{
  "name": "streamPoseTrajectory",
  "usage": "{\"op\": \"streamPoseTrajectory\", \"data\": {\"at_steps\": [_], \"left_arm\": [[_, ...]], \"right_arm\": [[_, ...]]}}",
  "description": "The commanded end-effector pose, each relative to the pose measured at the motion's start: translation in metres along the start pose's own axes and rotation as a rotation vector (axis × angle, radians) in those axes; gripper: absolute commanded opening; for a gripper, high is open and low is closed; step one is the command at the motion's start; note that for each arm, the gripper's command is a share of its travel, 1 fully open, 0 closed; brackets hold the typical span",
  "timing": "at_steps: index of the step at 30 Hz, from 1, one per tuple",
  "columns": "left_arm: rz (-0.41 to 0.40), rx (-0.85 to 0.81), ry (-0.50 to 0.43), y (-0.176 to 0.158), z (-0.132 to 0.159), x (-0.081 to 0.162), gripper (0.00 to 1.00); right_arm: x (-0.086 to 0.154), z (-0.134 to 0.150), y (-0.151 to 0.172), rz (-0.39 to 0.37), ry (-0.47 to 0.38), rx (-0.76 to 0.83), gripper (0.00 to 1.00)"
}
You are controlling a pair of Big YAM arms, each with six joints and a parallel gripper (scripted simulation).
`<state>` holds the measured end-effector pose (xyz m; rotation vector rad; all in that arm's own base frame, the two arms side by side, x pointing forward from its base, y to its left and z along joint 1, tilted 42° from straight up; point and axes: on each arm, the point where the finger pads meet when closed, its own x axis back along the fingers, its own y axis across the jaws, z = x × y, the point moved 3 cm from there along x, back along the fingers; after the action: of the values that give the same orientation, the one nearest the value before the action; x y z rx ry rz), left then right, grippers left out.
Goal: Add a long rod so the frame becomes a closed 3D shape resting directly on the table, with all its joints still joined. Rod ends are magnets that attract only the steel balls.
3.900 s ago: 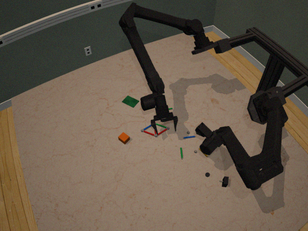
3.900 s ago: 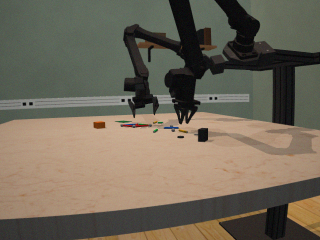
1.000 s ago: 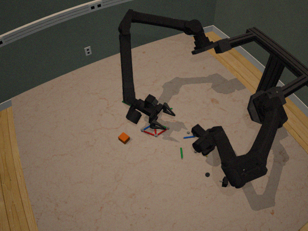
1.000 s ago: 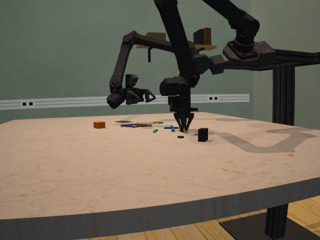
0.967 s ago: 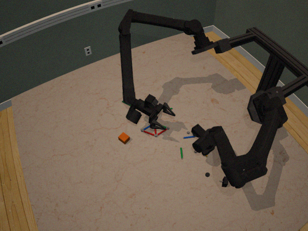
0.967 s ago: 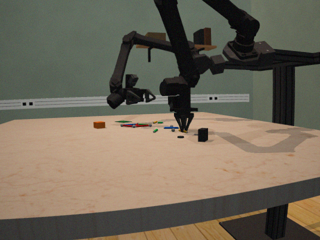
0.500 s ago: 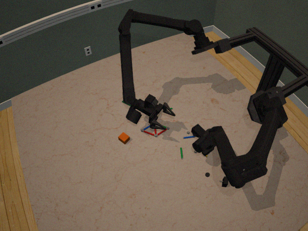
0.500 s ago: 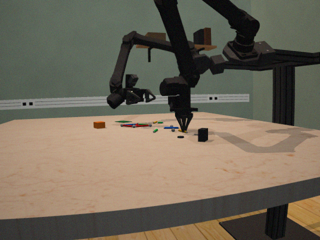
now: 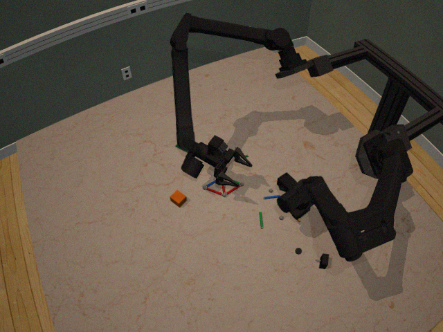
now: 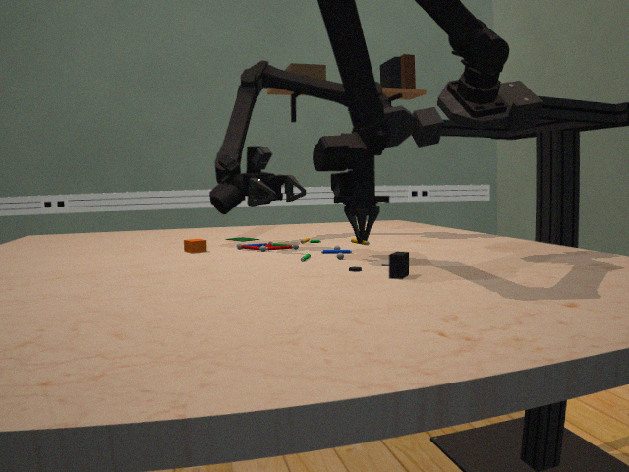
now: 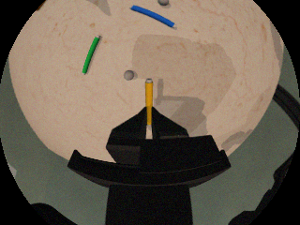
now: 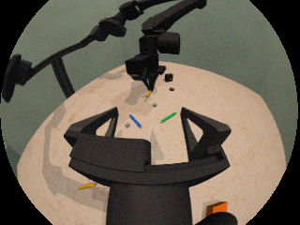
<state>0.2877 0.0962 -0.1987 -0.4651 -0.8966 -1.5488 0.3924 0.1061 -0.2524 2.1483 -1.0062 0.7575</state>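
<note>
The left gripper point(image 9: 297, 217) point(image 10: 362, 240) point(image 11: 149, 110) point(image 12: 151, 91) points down at the table, its fingers nearly together and closed on a yellow cylindrical rod point(image 10: 354, 240) point(image 11: 149, 94) point(image 12: 149, 94). A grey steel ball point(image 9: 281, 217) point(image 10: 340, 256) point(image 11: 128, 75) point(image 12: 155, 105) lies near that rod. The right gripper point(image 9: 245, 175) point(image 10: 290, 194) point(image 12: 149, 111) is spread wide above the table, with nothing between its fingers. The low frame of red, blue and green rods joined by steel balls point(image 9: 214, 191) point(image 10: 279, 247) lies on the table, partly hidden by the right gripper in the top view. A loose blue cylindrical rod point(image 9: 271, 197) point(image 10: 336, 251) point(image 11: 154, 16) point(image 12: 135, 121) and a loose green cylindrical rod point(image 9: 261, 220) point(image 10: 305, 257) point(image 11: 91, 55) point(image 12: 169, 117) lie between the frame and the left gripper. An orange block point(image 9: 178, 198) point(image 10: 195, 246) point(image 12: 217, 209) sits near the frame, apart from it.
</note>
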Motion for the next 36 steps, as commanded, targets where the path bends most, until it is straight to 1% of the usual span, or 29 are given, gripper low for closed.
{"op": "streamPoseTrajectory", "data": {"at_steps": [1,2,4,5,7,10,13,15,18,22,24,27,30,32,33,36], "left_arm": [[-0.008,0.009,-0.009,0.0,-0.003,0.024,0.0],[-0.008,0.009,-0.009,0.0,-0.003,0.024,0.0],[-0.007,0.009,-0.011,0.0,-0.003,0.024,0.0],[0.003,0.008,-0.008,-0.004,-0.003,0.022,0.0],[0.003,0.008,-0.008,-0.004,-0.003,0.022,0.0],[0.014,0.012,-0.006,-0.007,-0.001,0.019,0.0],[0.011,0.015,-0.006,-0.006,-0.001,0.019,0.0],[0.011,0.015,-0.006,-0.006,-0.001,0.019,0.0],[0.011,0.011,-0.006,-0.006,-0.001,0.019,0.0],[0.011,0.011,-0.006,-0.006,-0.001,0.019,0.0],[0.011,0.011,-0.006,-0.006,-0.001,0.019,0.0],[0.011,0.011,-0.006,-0.006,-0.001,0.019,0.0],[0.011,0.011,-0.006,-0.006,-0.001,0.019,0.0],[0.011,0.011,-0.006,-0.006,-0.001,0.019,0.0],[0.011,0.008,-0.008,-0.005,-0.006,0.018,0.0],[0.001,0.008,-0.022,0.001,-0.015,0.018,0.0]], "right_arm": [[0.008,0.006,-0.003,0.024,0.0,0.001,1.0],[0.02,0.004,-0.007,0.052,0.014,-0.02,1.0],[0.033,0.007,-0.008,0.087,0.028,-0.069,1.0],[0.048,0.009,-0.01,0.127,0.041,-0.11,1.0],[0.048,0.009,-0.01,0.127,0.041,-0.11,1.0],[0.099,0.017,-0.014,0.258,0.084,-0.2,1.0],[0.141,0.023,-0.011,0.361,0.12,-0.247,1.0],[0.174,0.028,-0.007,0.445,0.145,-0.292,1.0],[0.232,0.035,0.005,0.593,0.181,-0.382,1.0],[0.304,0.042,0.03,0.791,0.215,-0.503,1.0],[0.304,0.042,0.03,0.791,0.215,-0.503,1.0],[0.359,0.045,0.057,0.95,0.228,-0.603,1.0],[0.418,0.045,0.095,1.129,0.253,-0.686,1.0],[0.445,0.043,0.116,1.217,0.261,-0.727,1.0],[0.454,0.041,0.127,1.255,0.261,-0.75,1.0],[0.493,0.035,0.163,1.403,0.261,-0.82,1.0]]}}
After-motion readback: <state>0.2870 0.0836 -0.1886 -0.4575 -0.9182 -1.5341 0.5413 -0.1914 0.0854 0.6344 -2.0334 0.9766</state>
